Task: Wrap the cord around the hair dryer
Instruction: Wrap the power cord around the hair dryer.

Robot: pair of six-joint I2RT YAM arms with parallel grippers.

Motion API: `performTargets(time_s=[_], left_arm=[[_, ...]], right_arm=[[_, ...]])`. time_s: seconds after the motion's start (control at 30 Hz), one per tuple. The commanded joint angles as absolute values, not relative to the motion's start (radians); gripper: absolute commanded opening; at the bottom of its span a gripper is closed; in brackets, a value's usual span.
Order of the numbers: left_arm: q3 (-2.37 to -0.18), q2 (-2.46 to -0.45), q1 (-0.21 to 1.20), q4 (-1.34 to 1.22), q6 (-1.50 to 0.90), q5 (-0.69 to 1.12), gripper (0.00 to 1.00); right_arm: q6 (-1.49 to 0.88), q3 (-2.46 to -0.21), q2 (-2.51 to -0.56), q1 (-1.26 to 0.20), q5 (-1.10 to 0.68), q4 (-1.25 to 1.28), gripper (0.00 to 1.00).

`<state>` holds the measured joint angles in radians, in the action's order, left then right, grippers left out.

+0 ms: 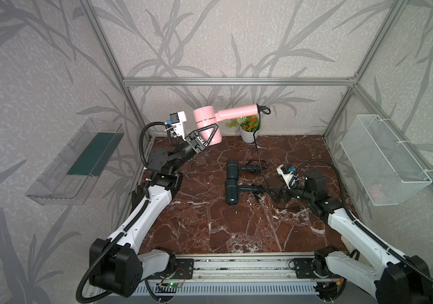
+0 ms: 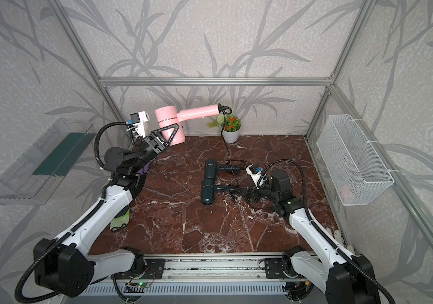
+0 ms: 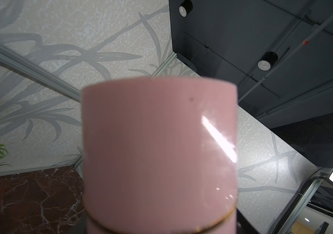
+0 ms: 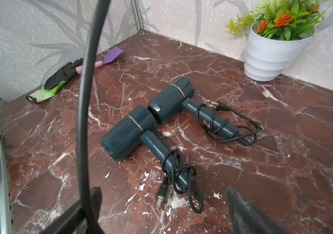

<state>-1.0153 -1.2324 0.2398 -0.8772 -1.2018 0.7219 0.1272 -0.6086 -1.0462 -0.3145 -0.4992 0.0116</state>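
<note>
A pink hair dryer [image 1: 207,118] [image 2: 166,115] is held in the air at the back left, its handle pointing right. My left gripper [image 1: 208,131] [image 2: 173,129] is shut on its barrel, which fills the left wrist view [image 3: 159,152]. Its black cord [image 1: 259,152] [image 2: 228,152] hangs from the handle end down to the table and runs toward my right gripper [image 1: 269,190] [image 2: 239,190]. That gripper sits low over the table, open wide [image 4: 163,192]. The cord [image 4: 84,101] passes along one of its fingers, with no grip on it.
Two dark teal hair dryers [image 1: 232,169] [image 1: 232,193] lie mid-table, cords wound round their handles. A potted plant [image 1: 249,129] stands at the back wall. A wire basket [image 1: 384,163] hangs on the right wall, a clear shelf [image 1: 78,163] on the left. A glove [image 4: 58,81] and purple spatula [image 4: 111,56] lie at the left.
</note>
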Motion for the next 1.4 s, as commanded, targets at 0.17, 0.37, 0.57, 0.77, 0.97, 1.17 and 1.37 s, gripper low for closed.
performTargets(time_s=[0.17, 0.37, 0.57, 0.77, 0.97, 1.17, 1.37], left_arm=[[-1.063, -1.213, 0.208, -1.004, -1.256, 0.670, 0.00], [-1.039, -1.211, 0.174, -1.044, -1.305, 0.616, 0.00], [-1.037, -1.220, 0.163, -1.080, -1.344, 0.610, 0.00], [-1.032, -1.203, 0.160, -1.070, -1.349, 0.619, 0.00], [-1.030, -1.177, 0.160, -1.057, -1.357, 0.623, 0.00], [-1.041, -1.145, 0.161, -1.060, -1.383, 0.621, 0.00], [-1.048, -1.116, 0.161, -1.070, -1.428, 0.611, 0.00]], right_arm=[[0.214, -0.630, -1.142, -0.436, -0.338, -0.079, 0.70], [0.221, -0.605, -1.124, -0.477, -0.288, -0.097, 0.71], [0.229, -0.615, -1.178, -0.488, -0.237, -0.062, 0.70], [0.249, -0.628, -1.200, -0.487, -0.222, -0.019, 0.53], [0.330, -0.636, -1.181, -0.487, -0.273, 0.021, 0.85], [0.370, -0.645, -1.219, -0.487, -0.249, 0.107, 0.92], [0.394, -0.694, -1.330, -0.481, -0.255, 0.195, 0.84]])
